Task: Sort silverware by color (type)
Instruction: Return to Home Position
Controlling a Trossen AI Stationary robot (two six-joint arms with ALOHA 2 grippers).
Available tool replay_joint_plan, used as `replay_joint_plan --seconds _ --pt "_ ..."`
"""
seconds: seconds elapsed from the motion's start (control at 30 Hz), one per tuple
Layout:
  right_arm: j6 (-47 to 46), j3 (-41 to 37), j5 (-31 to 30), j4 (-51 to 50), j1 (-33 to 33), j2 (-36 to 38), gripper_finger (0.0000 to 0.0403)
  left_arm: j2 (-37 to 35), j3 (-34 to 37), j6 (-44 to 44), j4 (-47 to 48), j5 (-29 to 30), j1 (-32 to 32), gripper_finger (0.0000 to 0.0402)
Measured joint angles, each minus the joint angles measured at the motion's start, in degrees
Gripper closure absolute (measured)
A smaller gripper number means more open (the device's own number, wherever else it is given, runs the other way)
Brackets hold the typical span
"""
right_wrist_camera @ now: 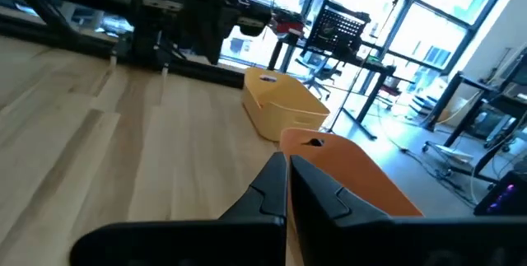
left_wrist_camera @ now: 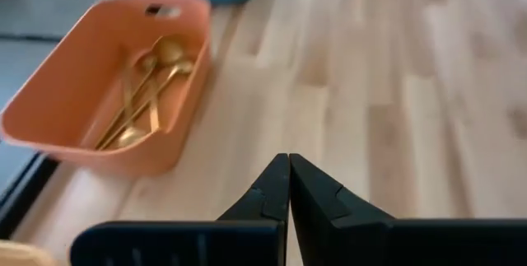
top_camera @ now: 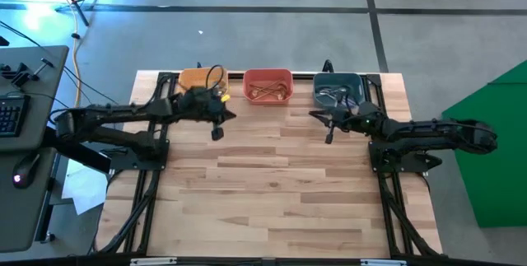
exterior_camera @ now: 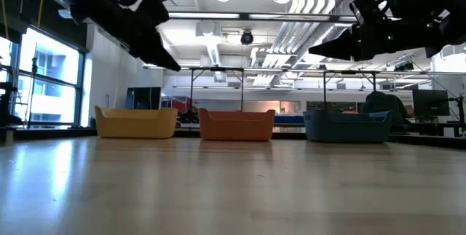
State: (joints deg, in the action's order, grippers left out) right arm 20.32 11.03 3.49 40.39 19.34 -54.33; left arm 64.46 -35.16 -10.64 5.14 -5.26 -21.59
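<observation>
Several gold spoons (left_wrist_camera: 144, 93) lie in the red bin (left_wrist_camera: 177, 147), the middle one of three at the table's far edge; they also show in the high view (top_camera: 270, 93). Spoons with silver bowls (top_camera: 333, 95) lie in the teal bin (top_camera: 356, 81). My left arm hides what is in the yellow bin (top_camera: 194, 77). My left gripper (left_wrist_camera: 288, 163) (top_camera: 216, 133) is shut and empty, raised above the table just near of the yellow bin. My right gripper (right_wrist_camera: 286, 163) (top_camera: 329, 137) is shut and empty, raised just near of the teal bin.
The three bins stand side by side along the far edge in the low view, yellow (exterior_camera: 136, 122), red (exterior_camera: 237, 126) and teal (exterior_camera: 346, 127). The wooden tabletop (top_camera: 272, 192) stretches from the bins to the near edge. A green board (top_camera: 502, 142) stands off the table's right side.
</observation>
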Motion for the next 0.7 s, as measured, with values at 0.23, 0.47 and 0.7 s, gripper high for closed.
replay_joint_plan --seconds 0.23,0.47,0.7 --pt "-2.4 0.2 -0.3 -12.0 -2.2 7.3 0.0403 -6.7 10.9 5.2 -14.3 0.1 6.7 0.0401" --pt "-3.0 -4.4 -0.9 -18.1 -4.1 19.2 0.0403 -13.1 18.1 8.0 -18.9 0.4 10.9 0.0401" --pt "-8.2 -8.3 -0.4 -27.2 -4.0 31.8 0.0403 -21.1 25.1 10.2 -25.0 1.4 13.1 0.0401"
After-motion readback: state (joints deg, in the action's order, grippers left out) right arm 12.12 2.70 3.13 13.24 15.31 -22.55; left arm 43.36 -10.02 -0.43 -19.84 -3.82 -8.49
